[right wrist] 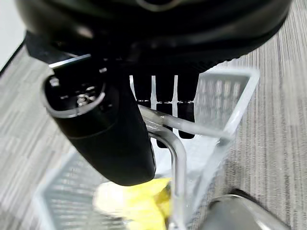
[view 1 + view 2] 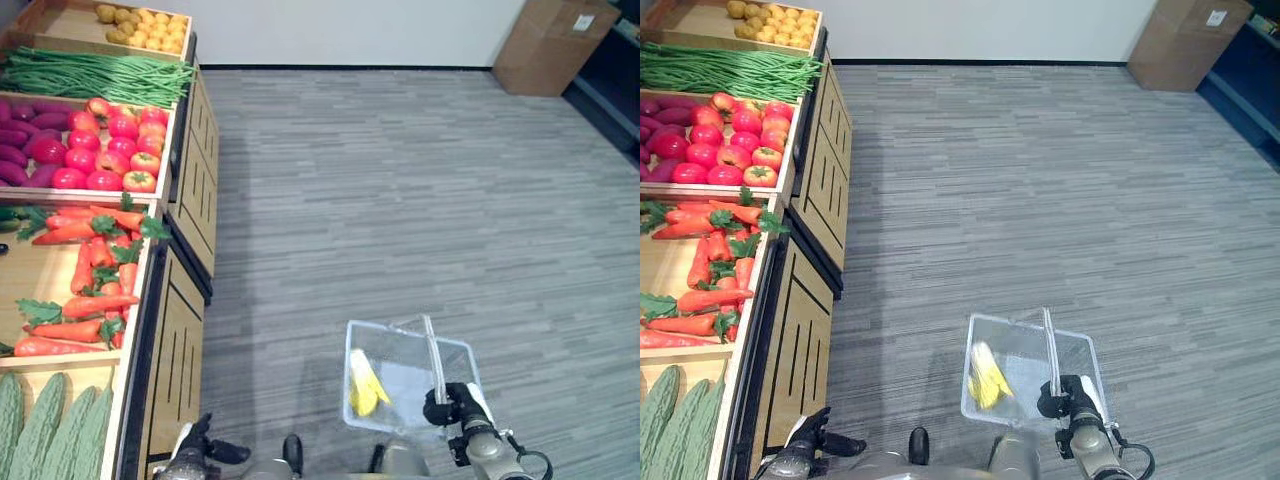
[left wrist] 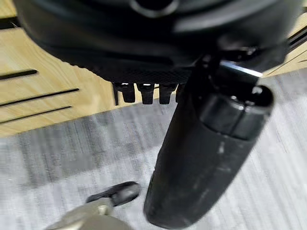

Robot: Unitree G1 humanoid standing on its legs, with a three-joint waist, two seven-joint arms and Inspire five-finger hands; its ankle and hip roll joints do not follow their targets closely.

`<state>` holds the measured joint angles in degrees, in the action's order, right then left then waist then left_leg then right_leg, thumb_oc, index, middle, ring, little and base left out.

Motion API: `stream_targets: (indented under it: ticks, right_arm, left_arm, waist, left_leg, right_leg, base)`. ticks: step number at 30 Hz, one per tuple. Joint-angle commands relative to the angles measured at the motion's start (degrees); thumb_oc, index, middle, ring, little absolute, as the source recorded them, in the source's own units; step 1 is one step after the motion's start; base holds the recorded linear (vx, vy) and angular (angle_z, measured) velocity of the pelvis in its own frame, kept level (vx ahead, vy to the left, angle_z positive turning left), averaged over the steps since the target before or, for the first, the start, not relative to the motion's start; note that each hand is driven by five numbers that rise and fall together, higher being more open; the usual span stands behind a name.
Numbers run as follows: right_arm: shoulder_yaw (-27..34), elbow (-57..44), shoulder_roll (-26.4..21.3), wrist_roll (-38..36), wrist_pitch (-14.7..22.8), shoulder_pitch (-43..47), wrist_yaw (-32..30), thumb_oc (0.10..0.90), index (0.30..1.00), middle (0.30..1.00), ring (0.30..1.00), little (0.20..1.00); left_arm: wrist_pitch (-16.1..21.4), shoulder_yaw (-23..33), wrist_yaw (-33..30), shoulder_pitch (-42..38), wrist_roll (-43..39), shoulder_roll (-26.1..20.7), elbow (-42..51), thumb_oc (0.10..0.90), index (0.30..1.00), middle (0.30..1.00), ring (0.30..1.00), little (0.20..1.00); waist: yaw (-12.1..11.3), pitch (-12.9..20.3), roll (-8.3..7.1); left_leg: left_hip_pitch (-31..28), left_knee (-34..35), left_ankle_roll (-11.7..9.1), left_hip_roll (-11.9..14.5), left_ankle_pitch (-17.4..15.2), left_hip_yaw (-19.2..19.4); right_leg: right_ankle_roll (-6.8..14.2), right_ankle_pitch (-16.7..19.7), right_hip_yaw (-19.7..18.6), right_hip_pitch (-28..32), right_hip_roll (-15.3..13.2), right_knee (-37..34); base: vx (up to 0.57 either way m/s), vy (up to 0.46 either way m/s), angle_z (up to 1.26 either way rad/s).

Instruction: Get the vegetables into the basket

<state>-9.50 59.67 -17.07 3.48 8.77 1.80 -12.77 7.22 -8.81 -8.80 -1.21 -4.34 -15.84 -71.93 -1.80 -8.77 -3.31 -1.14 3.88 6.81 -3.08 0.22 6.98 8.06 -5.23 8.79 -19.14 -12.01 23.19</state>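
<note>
Item: basket [image 2: 405, 385], clear mesh, hanging from my right hand [image 2: 447, 405], fingers curled round its handle; one half-peeled banana [image 2: 364, 384] inside. Left hand [image 2: 195, 445] empty, fingers relaxed, beside the stand [image 2: 180, 330]. Step: between picks. Next: reach left for carrots [image 2: 95, 290].

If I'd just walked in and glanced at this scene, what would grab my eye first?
Probably the wooden produce stand along the robot's left, with bright red tomatoes, orange carrots nearer the robot, and green beans further back. Next, the clear basket hanging over the grey floor, its handle gripped in the robot's right hand, with something yellow, probably a peeled banana, inside. The left hand hangs empty beside the stand.
</note>
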Motion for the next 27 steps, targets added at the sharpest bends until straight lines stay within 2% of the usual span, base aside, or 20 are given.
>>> stream_targets:
  ticks: [1, 2, 3, 4, 5, 7, 8, 11, 12, 16, 17, 18, 20, 21, 23, 24, 25, 26, 27]
  right_arm:
    - [0.3, -2.1, -6.4, -0.6, 1.9, 1.7, -2.3, 0.400, 0.300, 0.300, 0.300, 0.300]
    - [0.3, -2.2, -6.4, -0.6, 1.9, 1.6, -2.3, 0.400, 0.300, 0.300, 0.300, 0.300]
    - [0.5, -2.2, -6.4, -0.4, 1.8, 1.5, -2.5, 0.400, 0.300, 0.300, 0.300, 0.300]
    - [0.5, -2.2, -6.4, -0.4, 1.8, 1.5, -2.5, 0.400, 0.300, 0.300, 0.300, 0.300]
    - [0.8, -2.3, -6.2, -0.2, 1.6, 0.9, -2.3, 0.400, 0.300, 0.300, 0.300, 0.300]
    - [0.9, -1.9, -6.2, -0.3, 1.6, 0.8, -2.3, 0.400, 0.300, 0.300, 0.300, 0.300]
    - [0.5, -2.6, -6.4, 0.2, 1.6, 0.6, -1.9, 0.400, 0.300, 0.300, 0.300, 0.300]
    - [0.2, -1.8, -6.7, 0.4, 1.8, 0.8, -1.8, 0.400, 0.300, 0.300, 0.300, 0.300]
    - [-0.2, -0.1, -6.7, 0.0, 1.9, 1.3, -2.0, 0.400, 0.300, 0.300, 0.300, 0.300]
    - [0.5, -0.3, -7.1, -0.9, 2.2, 1.2, -2.3, 0.400, 0.300, 0.300, 0.300, 0.300]
    - [0.5, -1.4, -8.1, -1.0, 2.3, 0.1, -2.3, 0.400, 0.300, 0.300, 0.300, 0.300]
    - [0.5, -1.1, -8.7, -1.1, 2.4, 0.1, -2.2, 0.400, 0.300, 0.300, 0.300, 0.300]
    - [0.6, -0.5, -9.5, -0.7, 2.1, -0.1, -2.2, 0.400, 0.300, 0.300, 0.300, 0.300]
    - [1.2, 0.7, -9.8, -1.2, 1.8, -0.2, -2.5, 0.400, 0.300, 0.300, 0.300, 0.300]
    - [1.7, 1.3, -10.0, -1.4, 1.5, -0.7, -2.6, 0.400, 0.300, 0.300, 0.300, 0.300]
    - [1.7, 1.3, -10.0, -1.4, 1.5, -0.7, -2.6, 0.400, 0.300, 0.300, 0.300, 0.300]
    - [1.8, 1.7, -10.0, -1.4, 1.4, -0.8, -2.6, 0.400, 0.300, 0.300, 0.300, 0.300]
    - [1.7, 1.4, -10.0, -1.1, 1.2, -1.0, -2.6, 0.400, 0.300, 0.300, 0.300, 0.300]
    - [1.7, 2.6, -10.0, -1.1, 1.2, -0.9, -2.7, 0.400, 0.300, 0.300, 0.300, 0.300]
  left_arm:
    - [1.0, 3.3, -0.3, -0.3, 1.4, -0.5, 0.0, 0.900, 1.000, 1.000, 1.000, 1.000]
    - [1.0, 3.3, -0.3, -0.3, 1.5, -0.5, 0.0, 0.900, 1.000, 1.000, 1.000, 1.000]
    - [1.1, 3.5, -0.2, -0.5, 1.7, -0.3, -0.4, 0.900, 1.000, 1.000, 1.000, 1.000]
    - [1.1, 3.5, -0.2, -0.5, 1.7, -0.3, -0.4, 0.900, 1.000, 1.000, 1.000, 1.000]
    - [0.8, 3.7, -0.2, -0.5, 1.6, 0.2, -0.8, 0.900, 1.000, 1.000, 1.000, 1.000]
    - [0.7, 3.7, -0.2, -0.4, 1.6, 0.5, -0.9, 0.900, 1.000, 1.000, 1.000, 1.000]
    - [0.8, 3.8, -0.5, 0.4, 2.0, 0.7, -0.5, 0.900, 1.000, 1.000, 1.000, 1.000]
    - [0.9, 3.7, -0.8, 0.8, 1.9, 0.8, 0.2, 0.900, 1.000, 1.000, 1.000, 1.000]
    - [1.3, 3.2, -0.8, 0.4, 1.2, 0.9, -0.4, 0.900, 1.000, 1.000, 1.000, 1.000]
    - [0.7, 3.9, -1.1, 0.3, 1.0, 1.1, -1.1, 0.900, 1.000, 1.000, 1.000, 1.000]
    - [0.0, 4.5, -0.4, -0.4, -0.7, 1.7, -1.8, 0.900, 1.000, 1.000, 1.000, 1.000]
    - [0.2, 4.4, -0.5, -0.7, -1.0, 1.8, -1.5, 0.900, 1.000, 1.000, 1.000, 1.000]
    - [0.1, 3.9, -0.5, -1.1, -1.7, 2.2, -1.0, 0.900, 1.000, 1.000, 1.000, 1.000]
    - [0.1, 3.4, -0.2, -1.8, -2.6, 2.3, -0.7, 0.900, 1.000, 1.000, 1.000, 1.000]
    - [0.1, 3.3, -0.2, -2.2, -3.4, 2.4, -0.2, 0.900, 1.000, 1.000, 1.000, 1.000]
    - [0.1, 3.3, -0.2, -2.1, -3.4, 2.4, -0.2, 0.900, 1.000, 1.000, 1.000, 1.000]
    - [0.2, 3.2, -0.3, -2.0, -3.4, 2.5, -0.1, 0.900, 1.000, 1.000, 1.000, 1.000]
    - [0.2, 3.2, -0.4, -1.8, -3.2, 2.5, -0.1, 0.900, 1.000, 1.000, 1.000, 1.000]
    - [0.2, 3.0, -0.5, -1.7, -3.0, 2.7, -0.2, 0.900, 1.000, 1.000, 1.000, 1.000]
  waist:
    - [1.8, -2.4, -0.65]
    - [1.8, -2.6, -0.48]
    - [2.7, -2.6, -0.76]
    - [2.7, -2.7, -0.69]
    - [3.2, -2.0, -1.21]
    - [3.2, -1.5, -1.22]
    - [2.9, -0.6, -1.08]
    - [2.5, -0.2, -0.72]
    - [2.4, 0.5, -0.42]
    - [2.3, 0.8, -0.29]
    - [2.2, 1.0, -0.14]
    - [2.3, 0.9, 0.02]
    - [2.5, 0.3, -0.15]
    - [2.3, -0.8, -0.45]
    - [2.0, -1.4, -0.54]
    - [2.0, -1.4, -0.54]
    - [1.7, -1.4, -0.52]
    - [1.5, -1.2, -0.25]
    - [1.1, -1.1, 0.23]
  left_leg:
    - [1.3, -4.9, -6.4, 2.7, -4.0, -2.2]
    - [1.0, -4.9, -6.5, 2.9, -4.2, -2.2]
    - [-0.3, -4.9, -7.1, 3.0, -5.1, -3.5]
    - [-0.4, -4.9, -7.1, 3.1, -5.2, -3.6]
    - [-2.2, -5.7, -7.9, 3.1, -6.9, -5.3]
    - [-2.9, -5.9, -8.2, 3.3, -7.7, -5.7]
    - [-4.1, -6.6, -8.9, 4.3, -8.3, -5.9]
    - [-4.6, -7.2, -9.7, 5.6, -7.5, -6.3]
    - [-4.0, -8.3, -11.2, 8.1, -5.5, -7.7]
    - [-3.4, -9.3, -11.8, 8.7, -4.3, -8.7]
    - [-2.2, -12.4, -13.1, 9.7, -0.9, -10.0]
    - [-0.8, -15.1, -13.4, 9.6, 0.5, -10.4]
    - [2.9, -21.8, -14.0, 9.8, 3.1, -9.2]
    - [6.7, -23.3, -13.8, 10.2, 4.6, -6.7]
    - [10.7, -19.5, -13.0, 10.4, 3.1, -4.0]
    - [10.6, -19.6, -13.0, 10.4, 3.0, -3.9]
    - [11.8, -16.3, -12.6, 10.0, 1.9, -3.5]
    - [12.6, -12.7, -12.6, 9.9, 2.4, -3.2]
    - [13.7, -9.2, -12.8, 10.5, 4.4, -3.0]
  right_leg:
    - [1.6, 11.4, -0.6, 4.5, 0.4, -15.8]
    - [1.6, 11.5, -0.5, 4.9, 0.6, -16.1]
    - [2.7, 14.1, -2.8, 3.5, 0.1, -19.9]
    - [2.7, 14.1, -2.7, 3.7, 0.2, -20.0]
    - [3.3, 15.8, -4.1, 3.4, 0.2, -21.1]
    - [3.0, 15.8, -3.7, 4.0, 0.4, -21.0]
    - [2.4, 15.6, -2.2, 4.7, 0.9, -20.8]
    - [1.9, 14.8, -1.0, 5.2, 1.7, -20.0]
    - [0.4, 12.6, 0.2, 6.0, 3.4, -18.7]
    - [-0.1, 12.0, 0.9, 6.4, 3.9, -18.7]
    - [-1.7, 10.1, 1.4, 7.4, 5.4, -18.5]
    - [-2.3, 9.4, 1.6, 7.9, 5.6, -18.5]
    - [-3.7, 7.7, 2.7, 9.5, 5.7, -18.6]
    - [-4.2, 6.7, 3.7, 11.5, 5.4, -19.1]
    - [-3.9, 6.2, 4.9, 13.4, 4.9, -20.6]
    - [-3.9, 6.2, 4.9, 13.5, 4.9, -20.6]
    - [-3.4, 6.0, 5.0, 14.1, 4.8, -21.2]
    - [-3.1, 5.9, 4.9, 14.6, 4.8, -21.8]
    - [-2.9, 5.6, 4.9, 15.3, 5.0, -22.2]
  base:
    - [0.18, -0.074, 0.33]
    - [0.27, -0.136, 0.41]
    - [0.17, -0.092, 0.40]
    - [0.42, -0.276, 0.55]
    - [0.34, -0.246, 0.61]
    - [0.29, -0.230, 0.69]
    - [0.16, -0.154, 0.58]
    - [0.18, -0.247, 0.16]
    - [0.15, -0.280, 0.13]
    - [0.13, -0.221, 0.32]
    - [0.20, -0.298, 0.08]
    - [0.24, -0.368, 0.13]
    - [0.13, -0.202, 0.45]
    - [0.12, -0.182, 0.42]
    - [0.10, -0.091, 0.35]
    - [0.10, -0.004, 0.78]
    - [0.13, 0.028, 0.62]
    - [0.20, 0.051, 0.28]
    - [0.31, 0.117, -0.05]
